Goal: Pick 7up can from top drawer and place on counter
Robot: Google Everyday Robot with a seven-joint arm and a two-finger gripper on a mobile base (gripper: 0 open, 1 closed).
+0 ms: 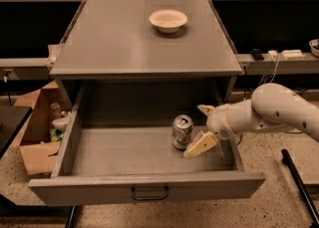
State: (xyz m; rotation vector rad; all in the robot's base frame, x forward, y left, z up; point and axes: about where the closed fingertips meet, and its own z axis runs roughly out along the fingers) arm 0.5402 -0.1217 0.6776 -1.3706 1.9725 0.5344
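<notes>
The 7up can (181, 132) stands upright inside the open top drawer (144, 184), toward its right rear. My gripper (201, 127) is inside the drawer just right of the can, open, with one cream finger (200, 145) near the can's front right and the other (205, 108) above and right of it. The can is close to the fingers but not yet between them or gripped. The grey counter (124, 43) lies above the drawer.
A white bowl (168, 20) sits on the counter's far middle. A cardboard box (35, 132) with clutter stands on the floor to the left. A dark bar (299, 184) lies on the floor at the right. Shelves run behind the cabinet.
</notes>
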